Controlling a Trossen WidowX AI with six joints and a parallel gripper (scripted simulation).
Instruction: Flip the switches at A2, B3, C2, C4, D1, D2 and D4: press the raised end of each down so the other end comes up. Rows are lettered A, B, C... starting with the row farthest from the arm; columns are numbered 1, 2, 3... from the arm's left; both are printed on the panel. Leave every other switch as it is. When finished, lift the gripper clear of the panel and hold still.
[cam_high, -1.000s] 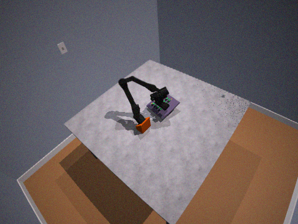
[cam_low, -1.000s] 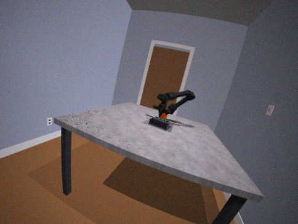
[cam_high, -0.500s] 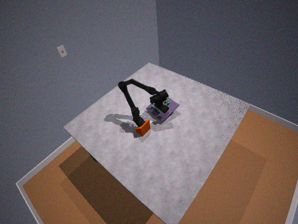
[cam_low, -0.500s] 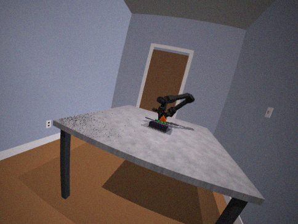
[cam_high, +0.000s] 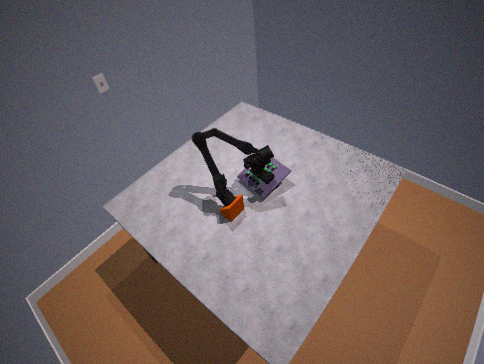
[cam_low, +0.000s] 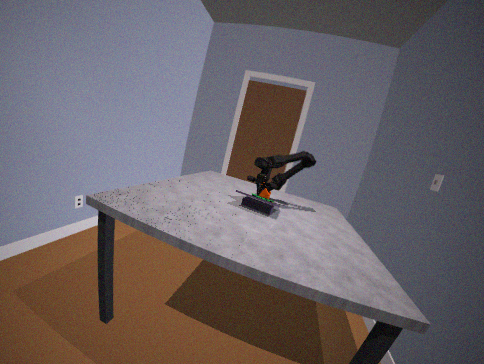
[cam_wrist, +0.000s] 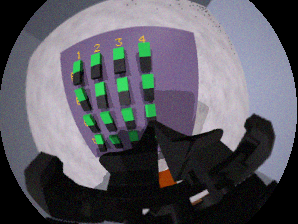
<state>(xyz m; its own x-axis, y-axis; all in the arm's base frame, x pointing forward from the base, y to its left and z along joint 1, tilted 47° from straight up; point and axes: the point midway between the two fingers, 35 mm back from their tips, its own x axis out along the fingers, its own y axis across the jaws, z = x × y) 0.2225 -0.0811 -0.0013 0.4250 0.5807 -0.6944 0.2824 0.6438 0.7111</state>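
1. Foreground, exterior view: brown floor (cam_low: 60, 300) beneath a grey mottled worktop (cam_low: 310, 260) on dark legs (cam_low: 105, 265); two legs are in view.
2. Worktop, top view: a pale stone-like slab set into a corner of blue-grey walls (cam_high: 125, 60), with dark speckling towards its far right edge.
3. Arm base (cam_high: 232, 207): one orange block on the worktop, from which the single black arm (cam_high: 212, 160) rises, bends at an elbow and reaches down over the panel.
4. Tool (cam_wrist: 158, 137): fingers pressed together, with nothing between them. In the wrist view its dark tip lies over the lower right part of the switch grid, near the bottom row around columns 3 and 4; whether it touches a switch cannot be told.
5. Panel (cam_wrist: 174, 70): one purple board lying on the worktop just beyond the arm base, slightly raised on a dark underside in the exterior view.
6. Switches (cam_wrist: 101, 90): black rockers with green ends, arranged in four columns numbered 1 to 4 in yellow along the far edge; four rows are visible, the nearest row partly hidden by the tool. Row letters are too blurred to read, as is which end of each rocker stands raised.
7. Room, far side: one brown door (cam_low: 267, 130) in a white frame, one pale wall plate (cam_low: 437, 182) to its right, one white socket (cam_low: 78, 201) low on the left wall.
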